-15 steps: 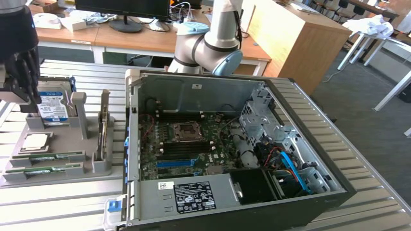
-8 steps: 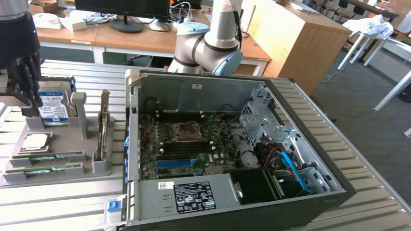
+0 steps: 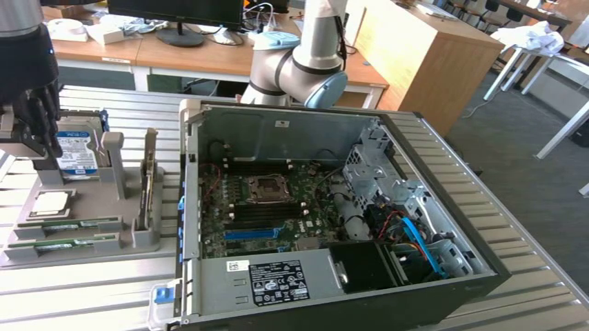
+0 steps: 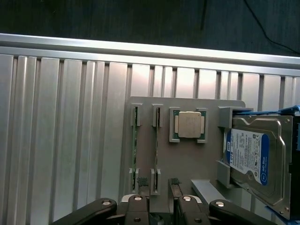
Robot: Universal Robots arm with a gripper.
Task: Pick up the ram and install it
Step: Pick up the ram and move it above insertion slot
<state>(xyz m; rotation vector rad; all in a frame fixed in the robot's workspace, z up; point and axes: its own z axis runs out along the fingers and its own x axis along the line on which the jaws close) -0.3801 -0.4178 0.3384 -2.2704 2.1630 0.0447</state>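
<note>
While I hover over the grey holder (image 4: 192,161) on the desk (image 4: 65,140), jaws parted and empty, the ram (image 4: 156,147) stands on edge in its slot beneath. A clean grasp, I judge, needs me centred on its thin edge and square to it.

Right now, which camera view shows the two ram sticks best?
The exterior view. There both ram sticks lie in the grey tray with their long green sides toward the camera. The wrist view looks down on their edges, so each of the ram sticks is a thin green line between grey holders.
</note>
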